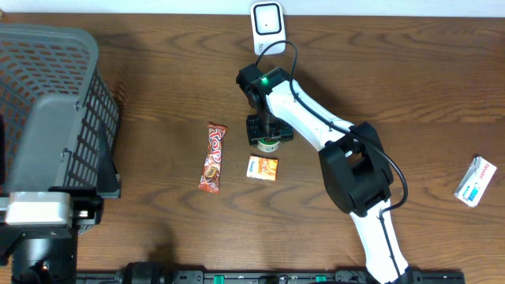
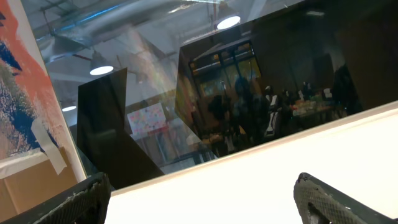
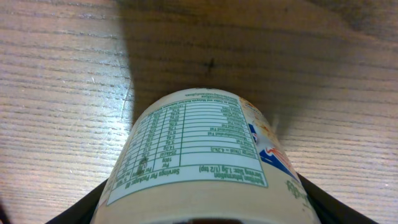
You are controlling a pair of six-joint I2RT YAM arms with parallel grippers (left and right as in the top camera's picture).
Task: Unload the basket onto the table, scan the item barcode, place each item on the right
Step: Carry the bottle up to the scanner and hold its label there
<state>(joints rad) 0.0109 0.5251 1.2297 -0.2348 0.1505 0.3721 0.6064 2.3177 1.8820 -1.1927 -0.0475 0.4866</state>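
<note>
A cream tub (image 3: 199, 155) with a green-lined nutrition table stands on the wooden table, and from above only its rim (image 1: 269, 145) shows under my right gripper (image 1: 268, 130). In the right wrist view that gripper (image 3: 202, 205) straddles the tub, one dark finger (image 3: 93, 208) close on each side. The tub hides the fingertips, so I cannot tell whether they touch it. A white scanner (image 1: 267, 28) stands at the table's far edge, behind the right arm. My left gripper (image 2: 202, 183) points up at a ceiling and windows, open, with nothing between its fingers.
A red candy bar (image 1: 213, 158) lies just left of the tub, and a small orange packet (image 1: 262, 167) just in front of it. A white and blue box (image 1: 476, 181) lies far right. A grey mesh basket (image 1: 79, 87) fills the left side, with the left arm's base (image 1: 43, 213) before it.
</note>
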